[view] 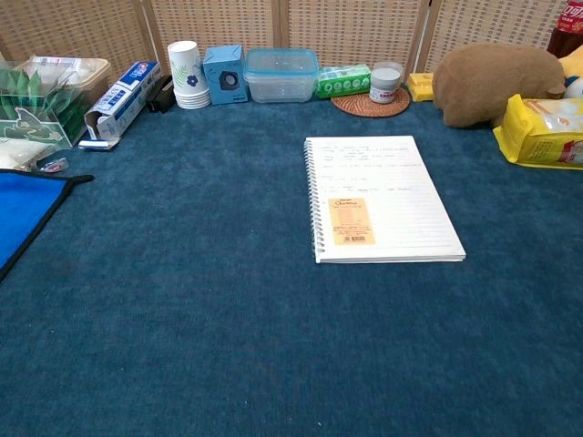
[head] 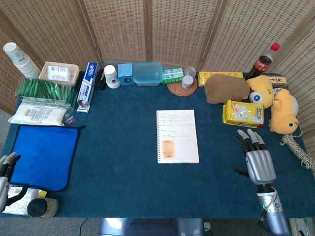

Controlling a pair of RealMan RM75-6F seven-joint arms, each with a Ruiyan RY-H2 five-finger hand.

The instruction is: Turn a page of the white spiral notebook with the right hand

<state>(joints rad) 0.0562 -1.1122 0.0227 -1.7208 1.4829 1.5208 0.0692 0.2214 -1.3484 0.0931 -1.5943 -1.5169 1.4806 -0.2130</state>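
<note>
Both hands (head: 259, 160) (head: 6, 166) head view only, notebook (view: 383, 196) flat

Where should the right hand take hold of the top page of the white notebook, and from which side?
Probably at the free right edge of the top page, coming from the right. The spiral binding holds the left edge, so only the right side can lift. The right hand lies open on that side already, apart from the notebook.

I am working at a staged test station: a table (head: 123, 187) under blue cloth, wicker screens (head: 118, 29) behind, assorted household props such as toothpaste (head: 86, 84), cups (head: 19, 59), plush toys (head: 283, 110).
</note>
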